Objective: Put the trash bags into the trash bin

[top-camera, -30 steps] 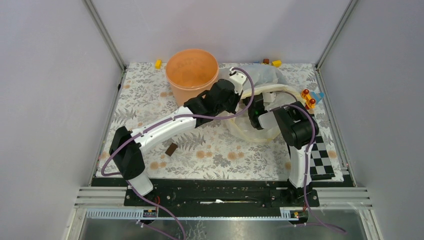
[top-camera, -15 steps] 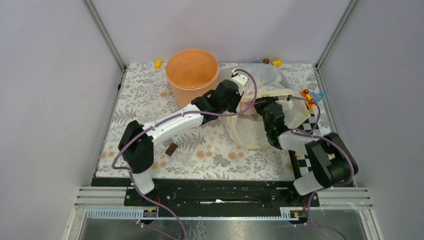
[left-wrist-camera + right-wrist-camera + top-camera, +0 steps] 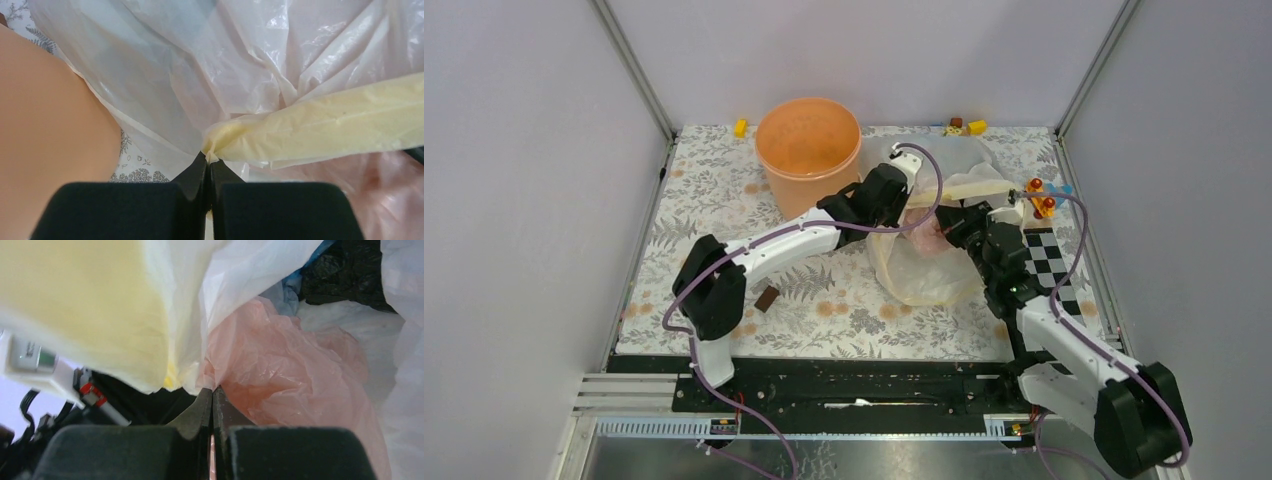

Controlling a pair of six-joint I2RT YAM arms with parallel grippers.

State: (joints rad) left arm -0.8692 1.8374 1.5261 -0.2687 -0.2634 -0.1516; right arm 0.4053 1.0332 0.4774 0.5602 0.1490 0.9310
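Two closures are recorded: the left gripper (image 3: 209, 159) is clamped on the pale yellow bag (image 3: 325, 125), the right gripper (image 3: 212, 392) on the pink bag (image 3: 280, 375), which is held near the bin (image 3: 799, 190), outside it.

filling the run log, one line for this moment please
left gripper: shut on yellow bag | right gripper: shut on pink bag | pink bag: outside bin

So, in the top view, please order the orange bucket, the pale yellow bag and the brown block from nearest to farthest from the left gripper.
From the left gripper:
1. pale yellow bag, pinched in its jaws, running off to the right.
2. orange bucket, on its far-left side, beside the arm.
3. brown block, on the mat toward the near edge, to the left.
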